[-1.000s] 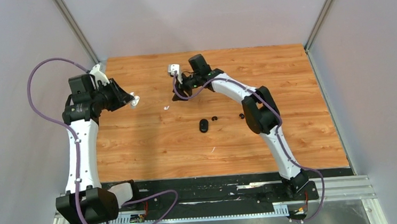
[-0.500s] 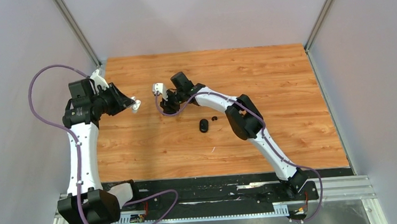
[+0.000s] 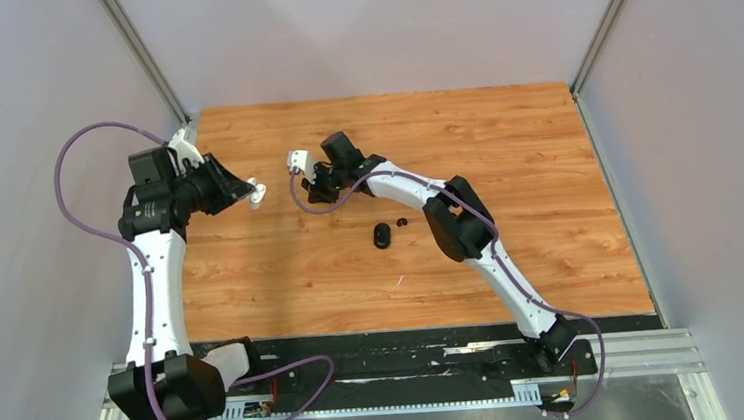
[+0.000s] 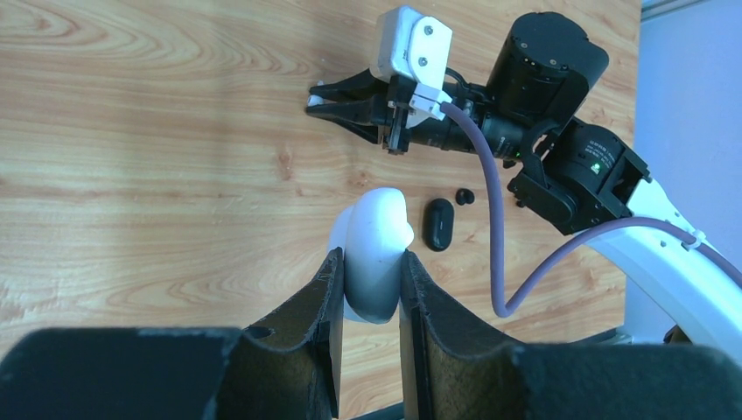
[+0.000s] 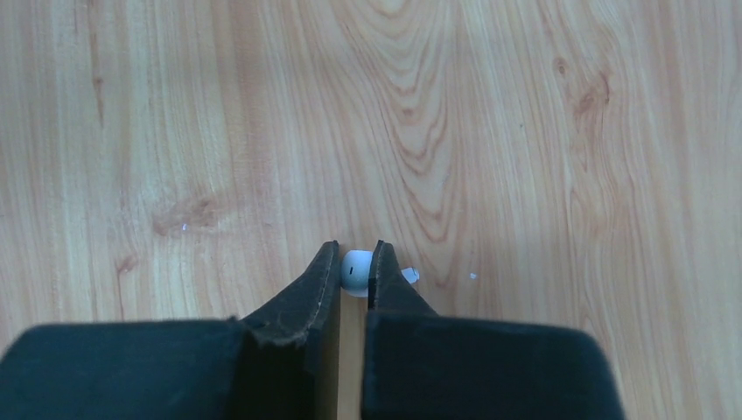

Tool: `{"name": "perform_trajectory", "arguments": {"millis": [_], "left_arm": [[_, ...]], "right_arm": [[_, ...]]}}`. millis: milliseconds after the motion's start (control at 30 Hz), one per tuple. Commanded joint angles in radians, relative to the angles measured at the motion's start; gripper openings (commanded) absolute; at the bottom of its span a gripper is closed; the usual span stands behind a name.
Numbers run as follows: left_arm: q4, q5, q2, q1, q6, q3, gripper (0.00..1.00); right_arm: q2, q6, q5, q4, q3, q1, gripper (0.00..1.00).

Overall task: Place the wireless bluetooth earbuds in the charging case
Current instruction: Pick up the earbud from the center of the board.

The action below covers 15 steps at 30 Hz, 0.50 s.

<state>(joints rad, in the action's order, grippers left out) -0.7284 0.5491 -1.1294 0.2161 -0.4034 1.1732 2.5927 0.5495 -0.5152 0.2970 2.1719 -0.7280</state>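
Pinching with my right pincer (image 5: 354,255), I have its two fingers drawn almost together on a white earbud (image 5: 354,273), one pad on each side of its small round body. A short dark mark shows on the bud's face. The pincer sits low over the wooden table (image 5: 542,131); whether the bud is touching the boards or just clear of them I cannot tell. A tiny white fleck (image 5: 409,276) lies just beside the bud at its 3 o'clock in my right wrist view.

From above, this pincer is between 9 and 10 o'clock from the table's middle. My left pincer (image 4: 372,262) is out at 9 o'clock of it, well apart, the two pointing toward each other. The left fingers are closed partway, clamped on the sides of a white charging case (image 4: 376,232), which stands up between them with its rounded top above the fingertips. I cannot tell from here whether its lid is up.

A black charging case (image 3: 382,235) lies on the boards at about 4 o'clock from my right pincer, near the table's middle. One black earbud (image 3: 401,222) sits just beside it at its 2 o'clock, not touching it. My right forearm crosses the table just past both of them.
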Motion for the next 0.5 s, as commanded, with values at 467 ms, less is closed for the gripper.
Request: {"name": "perform_trajectory", "arguments": {"millis": [467], "left_arm": [[0.15, 0.088, -0.005, 0.008, -0.053, -0.045, 0.0]], "right_arm": [[-0.559, -0.738, -0.034, 0.025, -0.464, 0.073, 0.0]]}}
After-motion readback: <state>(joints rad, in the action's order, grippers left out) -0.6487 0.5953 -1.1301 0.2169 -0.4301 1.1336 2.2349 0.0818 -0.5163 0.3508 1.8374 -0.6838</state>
